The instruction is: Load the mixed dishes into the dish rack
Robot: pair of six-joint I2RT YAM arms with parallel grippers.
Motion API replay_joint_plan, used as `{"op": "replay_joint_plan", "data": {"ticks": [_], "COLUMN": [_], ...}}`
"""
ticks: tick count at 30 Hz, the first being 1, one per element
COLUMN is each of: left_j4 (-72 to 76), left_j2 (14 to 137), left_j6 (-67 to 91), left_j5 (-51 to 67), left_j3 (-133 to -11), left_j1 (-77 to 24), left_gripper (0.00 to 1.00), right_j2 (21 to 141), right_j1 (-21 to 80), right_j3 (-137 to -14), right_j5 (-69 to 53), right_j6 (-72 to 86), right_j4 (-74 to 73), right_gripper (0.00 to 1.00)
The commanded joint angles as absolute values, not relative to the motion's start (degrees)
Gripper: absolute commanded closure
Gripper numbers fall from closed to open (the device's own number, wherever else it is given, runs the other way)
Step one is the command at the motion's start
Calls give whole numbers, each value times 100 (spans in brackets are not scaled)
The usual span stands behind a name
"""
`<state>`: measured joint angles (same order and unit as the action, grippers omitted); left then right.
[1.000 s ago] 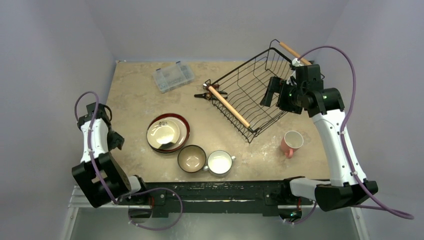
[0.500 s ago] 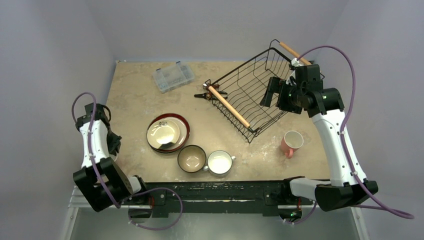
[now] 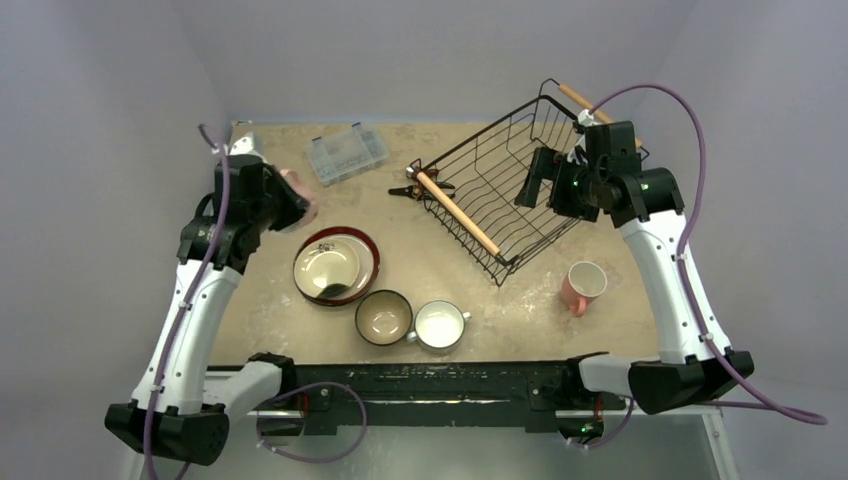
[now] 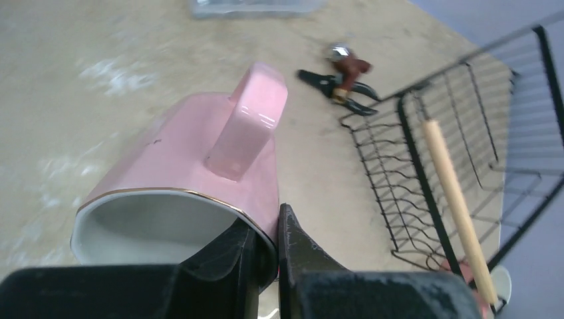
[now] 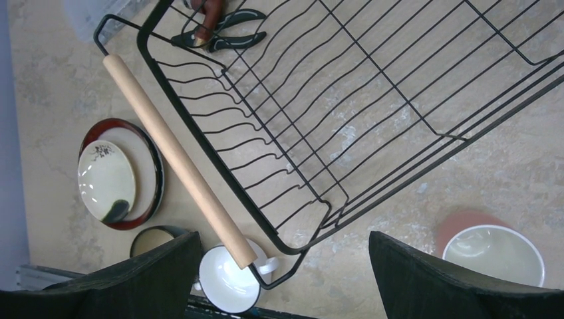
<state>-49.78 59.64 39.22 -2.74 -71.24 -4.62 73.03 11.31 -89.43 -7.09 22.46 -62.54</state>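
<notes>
Tabletop (image 3: 440, 270), now: left pincer (image 4: 269, 231) with mug (image 4: 174, 156)

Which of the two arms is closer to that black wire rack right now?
Right. The right fingers, open, hang over the right side of the dish rack. The left fingers, shut on a pink mug, are over the left side of the table, well clear of it.

One dish rack (image 3: 490, 190). Two pink mugs (image 3: 583, 285) (one right of the rack, the other pink mug (image 4: 193, 153) left). Two plates (image 3: 327, 267), one bowl (image 3: 384, 317), one cup (image 3: 438, 325), one clear box (image 3: 347, 153), one hand tool (image 3: 408, 188).
</notes>
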Motion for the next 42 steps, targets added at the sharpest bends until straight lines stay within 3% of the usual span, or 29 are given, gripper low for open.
{"op": "replay_joint_plan", "data": {"ticks": [1, 5, 12, 17, 23, 30, 34, 42], "left_j4": [-2131, -573, -226, -106, 311, 359, 291, 192], "left_j2": [5739, 5599, 6021, 6327, 6496, 6706, 6624, 6516], "left_j6": [2687, 857, -1476, -2546, -3368, -3742, -3677, -3567], "left_j5": [-22, 1038, 1080, 761, 667, 983, 1096, 1039], "left_j3": [-7401, -6928, -7123, -7341, -7391, -7518, -7465, -7287], "left_j1": [-1834, -3023, -4166, -4411, -4447, -4503, -4552, -4667], "left_gripper": [100, 100, 100, 100, 100, 100, 100, 100], "right_j2": [7529, 8112, 8357, 8439, 7958, 7516, 7480, 7210], "right_j1": [1151, 1150, 1148, 1143, 1158, 1588, 1732, 1801], "right_j3": [-9495, -10189, -10603, -10602, -9537, -8482, -8166, -7580], "right_j5": [-1014, -1740, -3451, -4632, -5599, -5568, -5445, -5346], "right_j6": [2546, 2810, 3697, 4833, 6997, 9011, 9388, 10386], "right_j4": [-6288, -6647, -5875, -5313, -3272, -1676, -1511, -940], "right_gripper": [1, 1, 1, 1, 1, 2, 18, 24]}}
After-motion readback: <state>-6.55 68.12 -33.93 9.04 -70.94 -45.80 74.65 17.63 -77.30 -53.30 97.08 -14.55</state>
